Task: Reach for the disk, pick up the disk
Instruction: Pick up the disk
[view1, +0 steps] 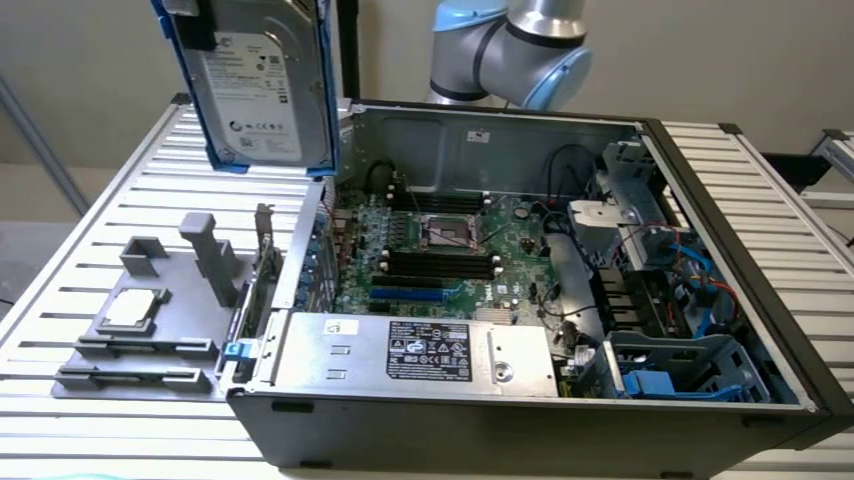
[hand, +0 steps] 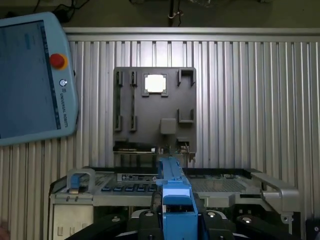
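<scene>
The disk (view1: 254, 80), a silver-grey drive with a white label in a bright blue carrier, hangs upright in the air above the table at the exterior view's upper left, beside the open computer case (view1: 641, 180). In the wrist view the blue carrier edge of the disk (hand: 175, 197) runs straight out from between the black fingers (hand: 147, 222) of my gripper (hand: 177, 222), which is shut on it. The robot arm (view1: 514, 45) stands behind the case.
A grey fixture plate (view1: 147, 320) carrying a small square silver chip (view1: 134, 308) lies on the slatted metal table (view1: 80, 250) at the exterior view's left. The case holds a motherboard (view1: 441, 240), a power supply (view1: 414, 350) and blue caddies (view1: 667, 375). A teach pendant (hand: 30, 75) lies left of the fixture in the wrist view.
</scene>
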